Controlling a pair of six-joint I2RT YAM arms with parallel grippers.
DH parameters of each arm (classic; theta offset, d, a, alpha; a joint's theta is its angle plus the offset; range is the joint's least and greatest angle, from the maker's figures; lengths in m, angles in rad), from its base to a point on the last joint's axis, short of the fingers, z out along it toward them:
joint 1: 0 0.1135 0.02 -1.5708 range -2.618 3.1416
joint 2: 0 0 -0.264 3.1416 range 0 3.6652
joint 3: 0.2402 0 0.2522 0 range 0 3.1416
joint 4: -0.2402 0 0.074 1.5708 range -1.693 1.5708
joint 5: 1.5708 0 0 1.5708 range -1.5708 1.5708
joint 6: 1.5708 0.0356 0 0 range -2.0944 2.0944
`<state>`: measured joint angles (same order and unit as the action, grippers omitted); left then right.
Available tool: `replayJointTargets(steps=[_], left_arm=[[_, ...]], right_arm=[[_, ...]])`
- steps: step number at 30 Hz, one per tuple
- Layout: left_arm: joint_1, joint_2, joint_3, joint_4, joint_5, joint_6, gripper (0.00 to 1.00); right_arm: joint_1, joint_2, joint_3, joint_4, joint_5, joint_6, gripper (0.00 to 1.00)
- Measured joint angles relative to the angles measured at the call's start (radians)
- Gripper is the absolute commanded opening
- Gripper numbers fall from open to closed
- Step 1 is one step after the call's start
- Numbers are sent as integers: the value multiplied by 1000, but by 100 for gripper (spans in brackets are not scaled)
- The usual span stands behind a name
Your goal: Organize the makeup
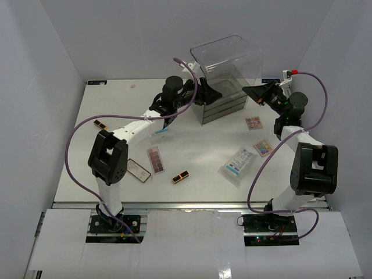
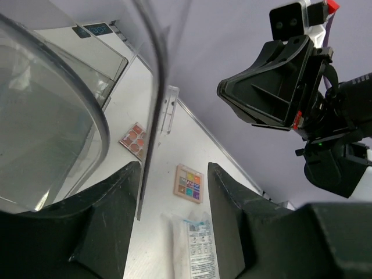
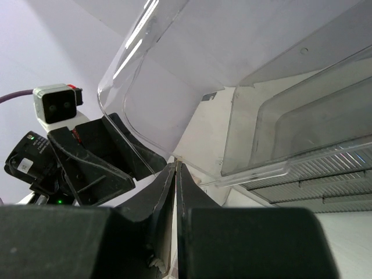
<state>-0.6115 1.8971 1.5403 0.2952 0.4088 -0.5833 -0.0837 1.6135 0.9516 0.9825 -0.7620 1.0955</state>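
Note:
The clear drawer box (image 1: 228,65) stands at the back. My left gripper (image 1: 216,94) is open, and the box's left wall edge (image 2: 148,145) runs between its fingers. My right gripper (image 1: 247,89) is shut, with its tips (image 3: 175,164) on the box's rim at the right. On the table lie a pink palette (image 1: 253,122), a multicoloured palette (image 1: 263,147), a white-blue sachet (image 1: 238,164), a black-gold lipstick (image 1: 181,176) and a brown palette (image 1: 156,159). The left wrist view shows the multicoloured palette (image 2: 190,183) and a sachet (image 2: 195,244) beyond the fingers.
Another flat palette (image 1: 138,170) lies by the left arm's elbow. A second lipstick (image 1: 100,124) lies at the far left. A small clear packet (image 1: 163,133) lies under the left forearm. Grey walls enclose the table on three sides. The box drawers are shut.

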Motion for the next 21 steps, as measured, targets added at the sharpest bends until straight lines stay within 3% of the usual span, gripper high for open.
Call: replayJointTargets(steps=[3, 12, 17, 21], left_arm=[[0, 7, 5, -4, 11, -17, 39], [1, 9, 21, -3, 49, -59, 27], [1, 9, 45, -7, 58, -78, 20], [1, 9, 65, -4, 69, -103, 15]], right_arm=[[0, -4, 0, -1, 0, -10, 12], [0, -32, -1, -51, -23, -103, 20], [-2, -134, -23, -142, -89, -279, 25], [-5, -228, -26, -330, -139, -519, 33]])
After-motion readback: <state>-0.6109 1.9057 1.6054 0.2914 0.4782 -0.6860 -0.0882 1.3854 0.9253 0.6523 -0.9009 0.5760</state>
